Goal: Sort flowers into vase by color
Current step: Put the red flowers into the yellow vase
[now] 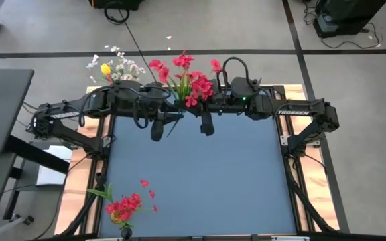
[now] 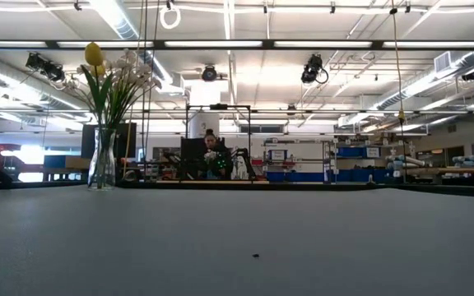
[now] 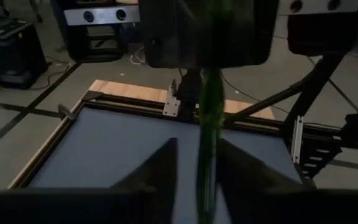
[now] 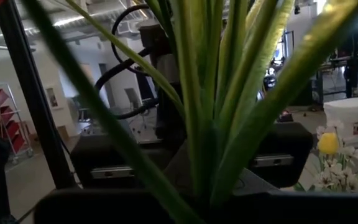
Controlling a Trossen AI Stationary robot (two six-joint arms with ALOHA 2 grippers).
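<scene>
A red flower sprig (image 1: 189,84) with long green leaves is up in the air over the table's far edge, between my two grippers. My right gripper (image 1: 207,125) is shut on it; its wrist view is filled by the green stems and leaves (image 4: 204,124). My left gripper (image 1: 158,128) is open, and the sprig's thin green stem (image 3: 207,112) runs between its fingers (image 3: 166,168) with a gap on one side. A glass vase of white and yellow flowers (image 2: 103,160) stands at the far left. A vase of red flowers (image 1: 122,209) stands at the near left. My right gripper (image 4: 204,199) has the red flower sprig by the lower part of its stems (image 4: 205,183), where the leaves run together. The leaves and the gripper's own body hide the fingers. The sprig is lifted clear of the table, blossoms toward the far edge.
The dark table mat (image 1: 200,174) lies bare between the two vases. A wooden frame (image 1: 79,174) and both arms' bases line the left and right edges. A person sits at a desk (image 2: 212,152) far behind the table.
</scene>
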